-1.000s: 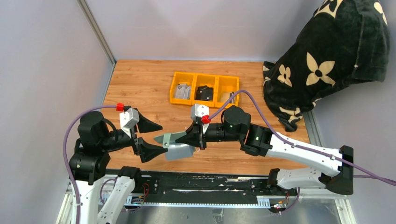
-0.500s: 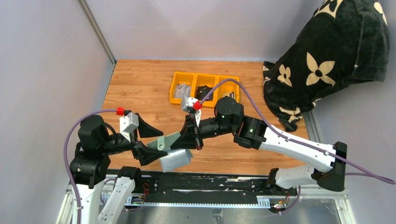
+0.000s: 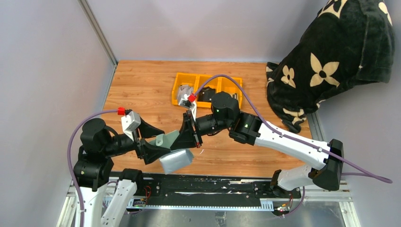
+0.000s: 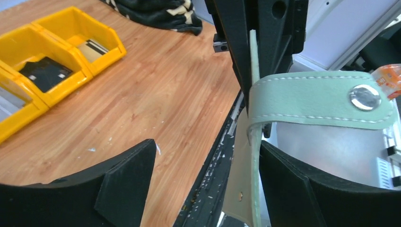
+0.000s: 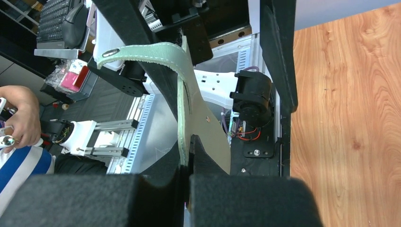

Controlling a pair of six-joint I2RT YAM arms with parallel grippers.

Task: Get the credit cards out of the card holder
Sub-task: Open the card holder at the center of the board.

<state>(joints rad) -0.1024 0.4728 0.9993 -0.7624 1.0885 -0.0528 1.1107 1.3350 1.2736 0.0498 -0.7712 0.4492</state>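
Observation:
The sage-green card holder [image 3: 165, 140] hangs in the air over the table's near edge, its blue-grey flap [image 3: 176, 161] drooping below. My right gripper [image 3: 183, 138] is shut on its edge, as the right wrist view [image 5: 187, 158] shows. The strap tab with a metal snap [image 4: 321, 99] curls out to one side. My left gripper [image 3: 152, 141] is open, and the holder stands between its fingers, close against one finger [image 4: 302, 184]. No card shows in the holder. Flat grey and whitish cards [image 4: 92, 46] lie in the yellow bin.
The yellow three-compartment bin [image 3: 207, 78] stands at the middle back, with a black lump [image 3: 206, 93] in its middle compartment. A black flowered cloth [image 3: 331, 52] is heaped at the back right. The black rail [image 3: 213, 189] runs along the near edge.
My right gripper has carried the card holder left and nearer, in between my left gripper's open fingers. The blue-grey flap now hangs lower, over the table edge.

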